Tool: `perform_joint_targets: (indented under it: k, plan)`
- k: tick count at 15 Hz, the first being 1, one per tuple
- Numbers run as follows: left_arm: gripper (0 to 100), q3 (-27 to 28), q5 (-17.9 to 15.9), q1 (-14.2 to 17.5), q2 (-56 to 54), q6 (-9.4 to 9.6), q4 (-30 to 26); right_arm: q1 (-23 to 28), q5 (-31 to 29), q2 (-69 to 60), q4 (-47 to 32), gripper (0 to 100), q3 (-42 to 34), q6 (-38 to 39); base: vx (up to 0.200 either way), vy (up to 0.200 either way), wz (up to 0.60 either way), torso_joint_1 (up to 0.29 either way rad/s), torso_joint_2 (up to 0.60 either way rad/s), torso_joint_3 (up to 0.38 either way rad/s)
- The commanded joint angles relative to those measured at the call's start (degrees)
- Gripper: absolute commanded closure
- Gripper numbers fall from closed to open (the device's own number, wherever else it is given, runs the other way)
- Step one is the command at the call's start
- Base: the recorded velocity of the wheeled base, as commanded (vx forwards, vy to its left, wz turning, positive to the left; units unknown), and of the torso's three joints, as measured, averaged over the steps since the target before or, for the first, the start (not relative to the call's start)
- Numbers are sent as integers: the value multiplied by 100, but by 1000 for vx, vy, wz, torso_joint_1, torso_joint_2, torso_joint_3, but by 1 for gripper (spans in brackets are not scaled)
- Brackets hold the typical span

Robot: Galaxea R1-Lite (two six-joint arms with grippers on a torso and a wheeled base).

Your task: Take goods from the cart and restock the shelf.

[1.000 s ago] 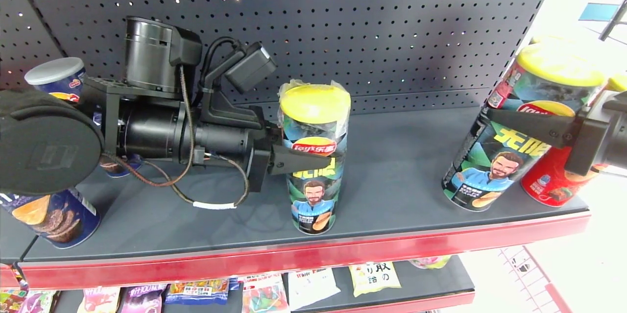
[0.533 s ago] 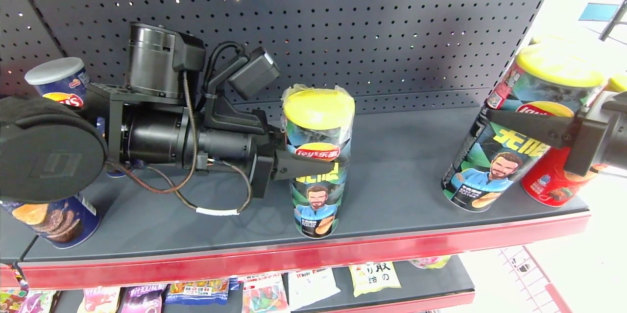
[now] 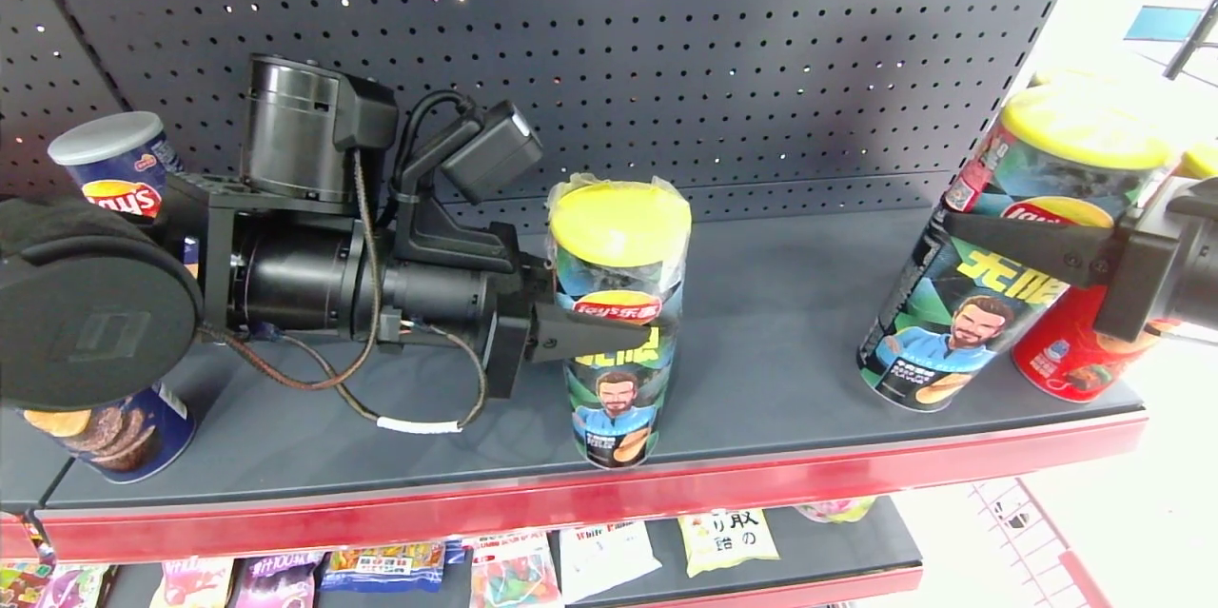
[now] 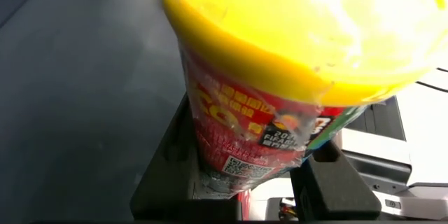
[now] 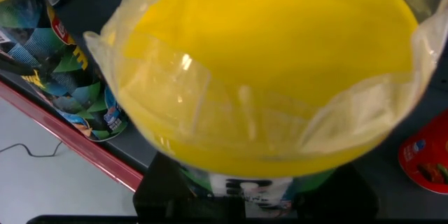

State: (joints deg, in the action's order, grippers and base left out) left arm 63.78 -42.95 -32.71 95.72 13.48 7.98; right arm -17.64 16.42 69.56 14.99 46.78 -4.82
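**A grip on either side**

The left claw (image 3: pixel 609 327) is pinched around a yellow-lidded chip can (image 3: pixel 617 237) (its lid sits under loose clear wrap). The can stands upright at the middle of the shelf (image 3: pixel 780 342), near the red front lip, and whether its base touches the board cannot be told. The right claw (image 3: pixel 999 251) clamps a second yellow-lidded can (image 3: pixel 937 332). This one is tilted with its top leaning rightward, its base near the front edge, just beside a red can (image 3: pixel 1066 356). At the shelf's left end stand blue cans (image 3: pixel 114 170).
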Motion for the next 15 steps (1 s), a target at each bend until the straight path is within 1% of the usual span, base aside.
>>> perform_joint_targets:
  k: [1,3,5,8,10,12,13,14,15]
  plan:
    - [0,-15,-12,1,-18,-4,-7,-11,10,23,3,100,16,-11,0,0,0,0,0,0]
    - [0,-50,-3,1,-36,-12,-7,-47,10,137,3,100,121,-11,0,0,0,0,0,0]
    - [0,-208,-3,10,-194,-30,-7,-99,10,365,-5,100,429,-28,0,0,0,0,0,0]
    - [0,-832,6,195,-748,-30,-7,-424,-16,893,-5,100,956,-37,0,0,0,0,0,0]
    - [0,-1298,32,458,-1170,-21,-7,-627,-7,1341,3,100,1246,-37,0,0,0,0,0,0]
    - [0,-1834,331,739,-1706,-21,-7,-820,-7,1798,3,100,1615,-37,0,0,0,0,0,0]
    - [0,-2010,375,845,-1899,-30,-7,-838,1,1956,3,100,1756,-46,0,0,0,0,0,0]
    - [0,-2388,401,1073,-2312,-65,-7,-917,1,2343,12,100,2046,-46,0,0,0,0,0,0]
    - [0,-2616,401,1205,-2558,-109,-16,-934,10,2580,12,100,2204,-46,0,0,0,0,0,0]
